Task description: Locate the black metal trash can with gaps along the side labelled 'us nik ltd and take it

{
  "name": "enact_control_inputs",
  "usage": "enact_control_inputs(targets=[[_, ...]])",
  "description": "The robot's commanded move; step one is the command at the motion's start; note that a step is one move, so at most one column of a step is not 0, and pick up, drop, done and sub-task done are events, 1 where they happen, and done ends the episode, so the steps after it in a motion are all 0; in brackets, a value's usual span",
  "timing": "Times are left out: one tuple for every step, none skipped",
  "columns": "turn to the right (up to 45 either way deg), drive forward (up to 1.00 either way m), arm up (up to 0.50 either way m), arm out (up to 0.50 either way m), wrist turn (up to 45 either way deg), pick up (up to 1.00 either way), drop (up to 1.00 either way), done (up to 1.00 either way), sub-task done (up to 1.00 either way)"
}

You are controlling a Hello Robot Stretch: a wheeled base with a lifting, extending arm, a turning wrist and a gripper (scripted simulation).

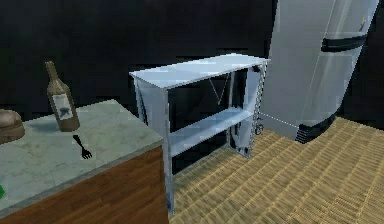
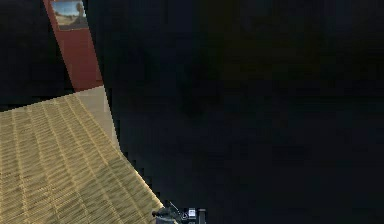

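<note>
Forward view: counter (image 1: 40, 150), white shelf table (image 1: 195, 72), fridge (image 1: 310, 60); trash can not yet located.
Arm side view: woven floor (image 2: 60, 160) lies left of the claw (image 2: 168, 212), red panel (image 2: 78, 45) far beyond it; claw sits drawn in, likely for driving; its hold cannot be told.

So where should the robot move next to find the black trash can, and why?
Probably a small turn of the base, to scan more of the room. Ahead stand a counter with a bottle and fork, a pale shelf table and a fridge, none a black can; the arm side faces woven floor and dark wall.
</note>
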Motion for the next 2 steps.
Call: enact_control_inputs(targets=[[0.0,0.0,-0.3,0.0,0.0,0.0,0.0,0.0,0.0],[0.0,0.0,0.0,0.0,0.0,1.0,0.0,0.0,0.0]])
